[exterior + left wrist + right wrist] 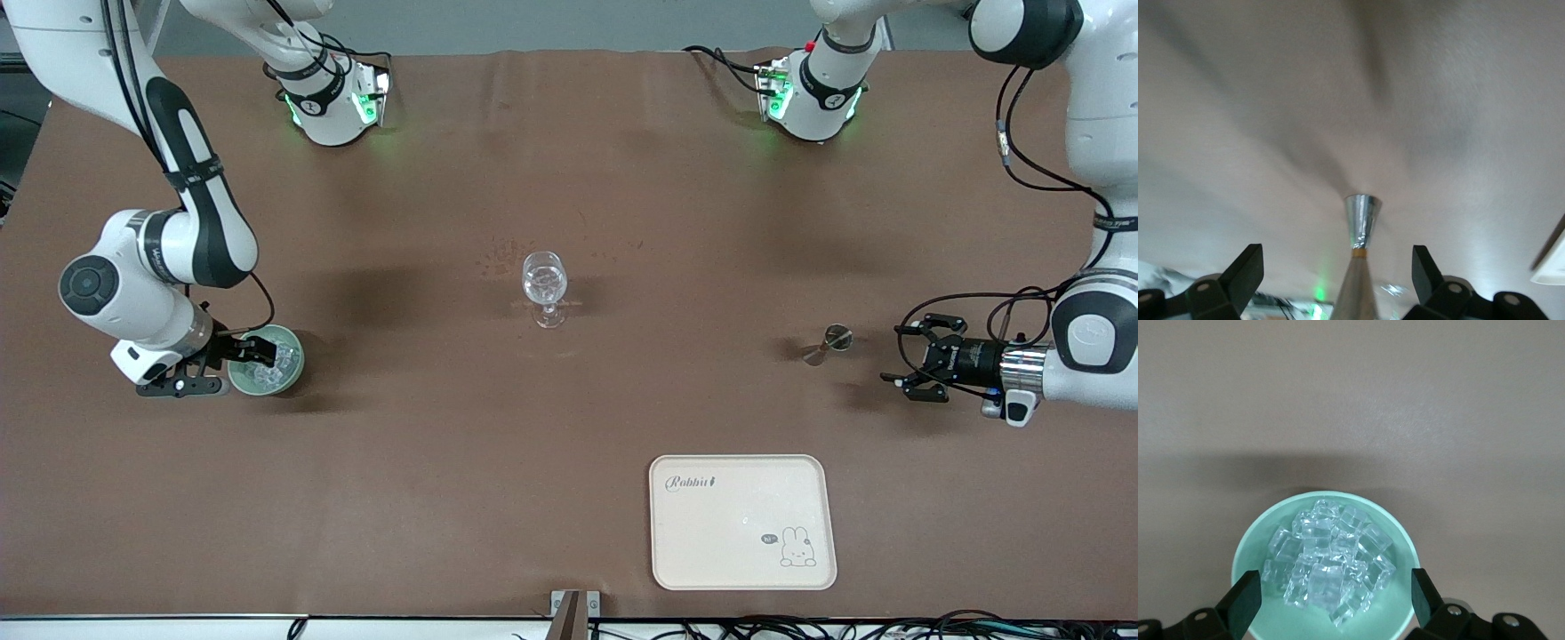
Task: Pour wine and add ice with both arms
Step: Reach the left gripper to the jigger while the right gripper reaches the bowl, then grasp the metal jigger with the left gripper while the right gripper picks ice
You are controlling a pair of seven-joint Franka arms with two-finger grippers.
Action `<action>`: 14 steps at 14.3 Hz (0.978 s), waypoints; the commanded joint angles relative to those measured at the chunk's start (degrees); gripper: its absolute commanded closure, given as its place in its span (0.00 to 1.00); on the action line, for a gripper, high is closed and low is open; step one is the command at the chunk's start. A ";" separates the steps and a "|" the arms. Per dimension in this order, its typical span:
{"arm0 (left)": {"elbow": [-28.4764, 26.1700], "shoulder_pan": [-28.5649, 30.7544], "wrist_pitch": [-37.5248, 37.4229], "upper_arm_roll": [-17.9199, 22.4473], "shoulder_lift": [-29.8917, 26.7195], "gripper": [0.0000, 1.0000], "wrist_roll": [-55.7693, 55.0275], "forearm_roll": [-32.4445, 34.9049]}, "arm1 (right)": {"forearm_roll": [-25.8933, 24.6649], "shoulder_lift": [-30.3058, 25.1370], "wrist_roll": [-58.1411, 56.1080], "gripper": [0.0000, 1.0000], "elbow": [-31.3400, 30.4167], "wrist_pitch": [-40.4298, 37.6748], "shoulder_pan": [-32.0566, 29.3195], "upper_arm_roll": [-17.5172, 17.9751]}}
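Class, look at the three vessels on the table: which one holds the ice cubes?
The green bowl at the right arm's end holds the ice; the stemmed glass and metal jigger show none.

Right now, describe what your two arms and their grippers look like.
Both arms are large, white and jointed, with dark grey round joint caps and black cables looped along the links. The bases glow green. The right arm has a black band down its forearm. The left gripper and the right gripper are black, each with two fingers; the left gripper sits behind a silver wrist ring.

Bare surface (569, 418) all round glass (544, 286); jigger (827, 344) just off left pincer (900, 361); tray (742, 523) nearer camera.
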 commanded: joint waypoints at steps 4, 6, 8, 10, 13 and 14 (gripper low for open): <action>-1.07 1.05 -0.97 -0.74 4.19 0.12 1.14 -8.31 | 0.88 0.95 -0.23 0.19 -0.92 0.55 -0.51 0.31; -1.52 0.97 -2.29 -0.83 4.45 0.14 3.08 -10.25 | 0.88 0.95 0.12 0.30 -1.19 0.55 -0.33 0.31; -2.39 0.79 -2.47 -1.62 4.89 0.18 4.14 -11.39 | 0.88 1.03 0.12 0.38 -1.63 0.82 -0.33 0.31; -2.92 0.35 -2.91 -2.41 5.15 0.23 5.98 -11.84 | 0.88 1.12 0.12 0.44 -1.89 0.82 -0.33 0.31; -3.10 0.18 -3.00 -2.68 5.68 0.27 7.48 -12.28 | 0.88 1.12 0.12 0.44 -2.15 0.47 -0.16 0.31; -3.28 0.26 -3.17 -2.85 5.86 0.28 7.83 -12.28 | 0.88 1.12 0.21 0.44 -2.24 0.47 -0.24 0.31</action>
